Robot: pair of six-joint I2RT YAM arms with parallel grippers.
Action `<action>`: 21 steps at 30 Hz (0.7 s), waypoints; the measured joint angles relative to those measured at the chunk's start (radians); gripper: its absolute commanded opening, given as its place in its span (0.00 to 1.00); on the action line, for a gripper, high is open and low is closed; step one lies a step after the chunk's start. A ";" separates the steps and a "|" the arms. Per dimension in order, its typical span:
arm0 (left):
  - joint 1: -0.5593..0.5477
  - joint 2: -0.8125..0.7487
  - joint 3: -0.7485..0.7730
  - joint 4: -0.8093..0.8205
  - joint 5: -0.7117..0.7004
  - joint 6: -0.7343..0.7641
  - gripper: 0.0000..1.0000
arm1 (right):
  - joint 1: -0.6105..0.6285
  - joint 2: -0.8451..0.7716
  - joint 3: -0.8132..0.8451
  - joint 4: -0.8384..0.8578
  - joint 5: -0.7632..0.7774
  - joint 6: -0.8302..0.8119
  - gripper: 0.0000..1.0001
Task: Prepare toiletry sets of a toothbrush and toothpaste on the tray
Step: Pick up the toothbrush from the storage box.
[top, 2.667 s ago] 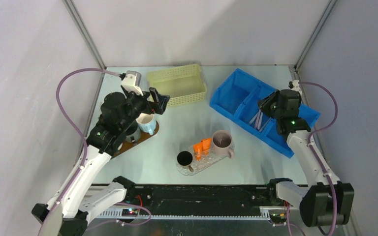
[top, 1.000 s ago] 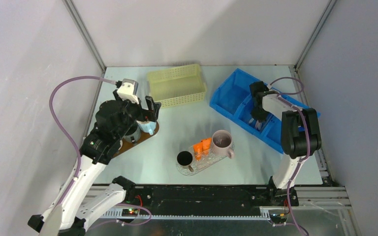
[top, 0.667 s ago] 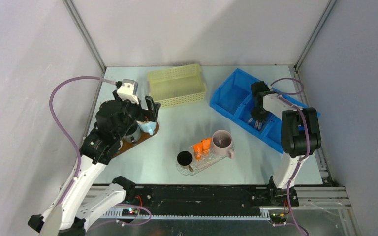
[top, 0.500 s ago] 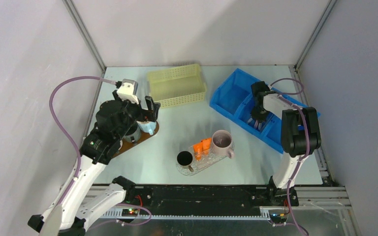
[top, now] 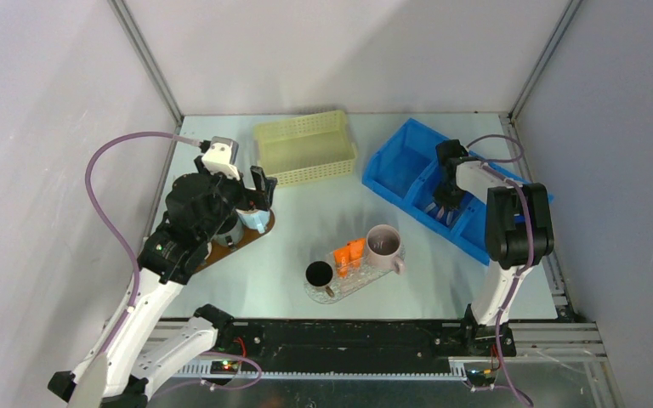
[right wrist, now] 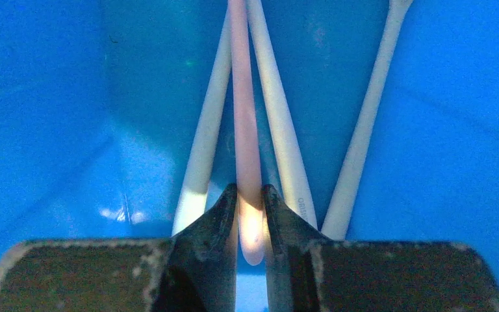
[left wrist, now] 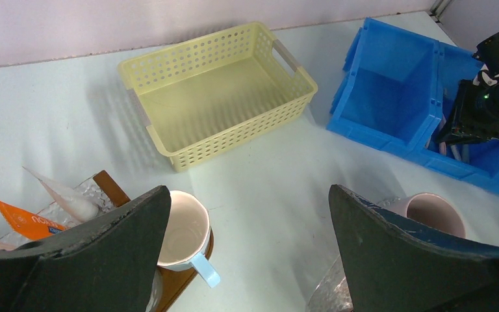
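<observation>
Pink toothbrush is pinched at its near end by right tool, long axis lying straight ahead

Soft, even light fills the top view; the basket throws only a faint shadow. The right wrist view is dimmer, drenched in blue, with white glare on the bin at lower left, and the pink toothbrush glows washed-out at its near tip.

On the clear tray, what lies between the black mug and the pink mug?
Orange tubes, apparently two, lie side by side on the clear tray between the black mug and the pink mug. The top external view shows it.
</observation>
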 measured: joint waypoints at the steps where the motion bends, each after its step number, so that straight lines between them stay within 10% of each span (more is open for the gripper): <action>1: 0.000 0.000 0.000 0.000 0.000 0.000 0.98 | 0.000 0.000 0.000 0.001 0.000 -0.005 0.01; 21: 0.000 0.000 0.000 0.003 0.007 -0.005 0.98 | 0.032 -0.238 -0.006 -0.019 0.077 -0.118 0.00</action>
